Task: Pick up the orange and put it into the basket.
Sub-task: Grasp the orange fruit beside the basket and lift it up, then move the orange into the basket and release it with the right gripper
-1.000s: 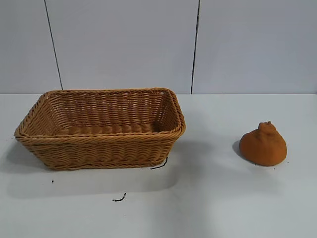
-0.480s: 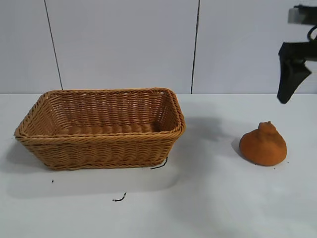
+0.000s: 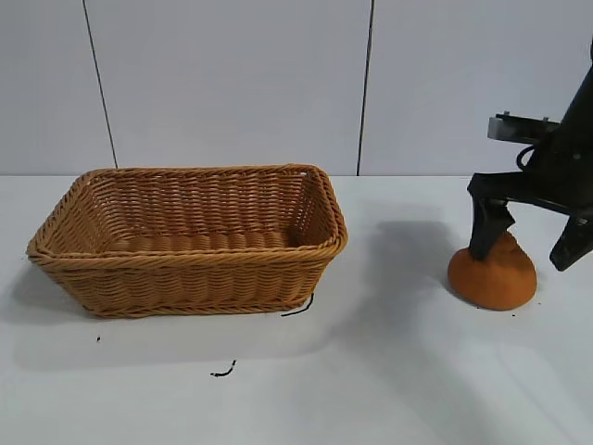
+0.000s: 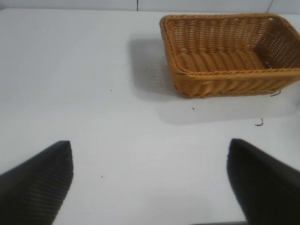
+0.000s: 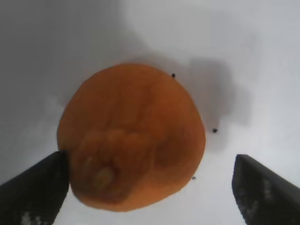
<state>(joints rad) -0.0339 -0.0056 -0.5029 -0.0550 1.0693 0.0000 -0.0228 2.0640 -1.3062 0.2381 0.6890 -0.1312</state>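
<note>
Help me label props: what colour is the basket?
Tan-brown woven wicker; the basket shows best in the exterior view.

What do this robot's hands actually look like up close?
The right gripper is matte black, with two flat fingers tapering to blunt tips, spread from a black crossbar. A silvery grey plate sits above it, beside a short black cable loop. In the left wrist view, the left gripper shows two black fingers with finely ribbed pads. No coloured markings are visible.

right end effector (image 3: pixel 528 248): black | fingers (image 5: pixel 33 192): ribbed, wedge-shaped | cable: possibly black
</note>
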